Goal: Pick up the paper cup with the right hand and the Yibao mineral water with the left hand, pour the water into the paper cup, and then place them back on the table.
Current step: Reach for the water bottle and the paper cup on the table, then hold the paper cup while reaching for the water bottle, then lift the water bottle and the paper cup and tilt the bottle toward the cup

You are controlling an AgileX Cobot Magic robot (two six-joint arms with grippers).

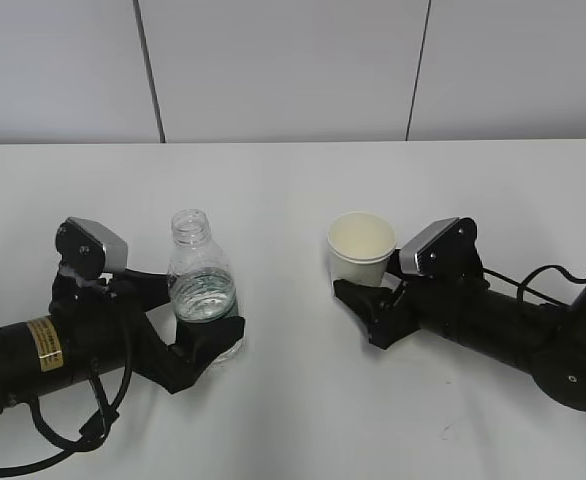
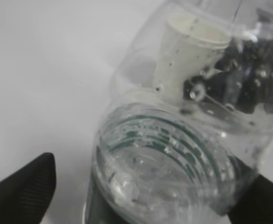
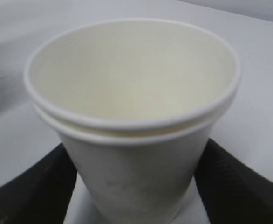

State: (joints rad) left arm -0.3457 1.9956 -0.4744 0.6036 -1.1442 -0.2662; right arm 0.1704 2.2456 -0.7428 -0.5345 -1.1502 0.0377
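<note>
The Yibao mineral water (image 1: 202, 283) stands upright on the left half of the table (image 1: 293, 180); its neck is uncapped, and water (image 1: 202, 297) fills roughly the lower half, level with the dark green label band. The left hand (image 1: 195, 352) lies low on the table with its arm, which bears a yellow sticker (image 1: 43, 343); one black finger (image 1: 205, 347) wraps the near side of the bottle base; in the left wrist view the bottle (image 2: 183, 140) sits between two black fingers (image 2: 22, 193), and the fingers are still open around its lower body.

The paper cup (image 1: 361, 248) stands upright to the right of centre, well apart from the bottle; its cream interior is dry and empty; the right wrist view shows two rolled rims, one nested in the other (image 3: 132, 121). The right hand (image 1: 370, 305) reaches in from the right; its fingers (image 3: 229, 186) flank the cup's lower wall on both sides but are still open, so the cup is not yet gripped. Behind the table stands a pale panelled wall (image 1: 293, 65).
</note>
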